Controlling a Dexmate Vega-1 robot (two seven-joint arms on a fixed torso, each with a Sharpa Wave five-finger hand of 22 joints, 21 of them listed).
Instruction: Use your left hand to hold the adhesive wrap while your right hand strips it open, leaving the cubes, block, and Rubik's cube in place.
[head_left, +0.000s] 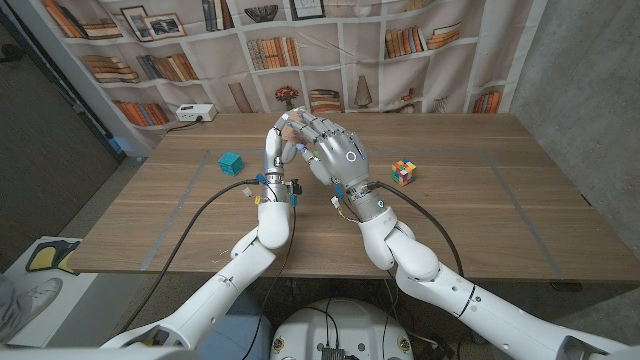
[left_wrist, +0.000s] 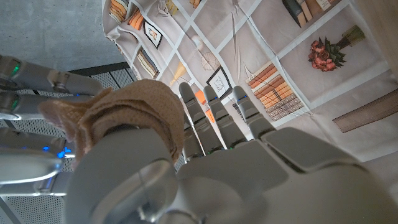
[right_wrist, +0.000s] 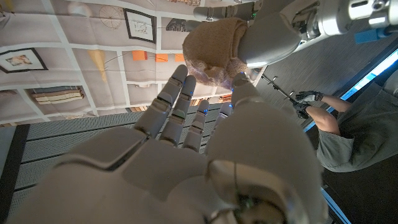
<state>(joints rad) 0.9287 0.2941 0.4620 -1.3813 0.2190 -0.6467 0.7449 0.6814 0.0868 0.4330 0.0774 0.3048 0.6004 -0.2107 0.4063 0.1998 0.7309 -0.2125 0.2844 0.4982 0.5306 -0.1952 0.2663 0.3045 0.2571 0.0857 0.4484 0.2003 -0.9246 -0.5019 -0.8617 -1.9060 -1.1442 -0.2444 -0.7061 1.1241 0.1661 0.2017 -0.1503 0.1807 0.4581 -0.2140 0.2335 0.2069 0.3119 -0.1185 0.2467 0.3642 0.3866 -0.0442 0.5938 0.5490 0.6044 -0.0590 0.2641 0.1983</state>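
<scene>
A teal cube (head_left: 231, 162) sits on the wooden table (head_left: 480, 210), left of the raised hands, seemingly out of the way. Above the table's middle, the left hand (head_left: 280, 145) grips the tan adhesive wrap (left_wrist: 134, 115), steadying it for stripping. The right hand (head_left: 335, 152) meets it, fingertips (right_wrist: 239, 81) touching the wrap, grasp unclear. A Rubik's cube (head_left: 403, 172) rests farther right. No containers appear.

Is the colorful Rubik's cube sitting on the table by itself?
Yes, the Rubik's cube rests alone on the wooden table, apart from the right robot hand.
</scene>
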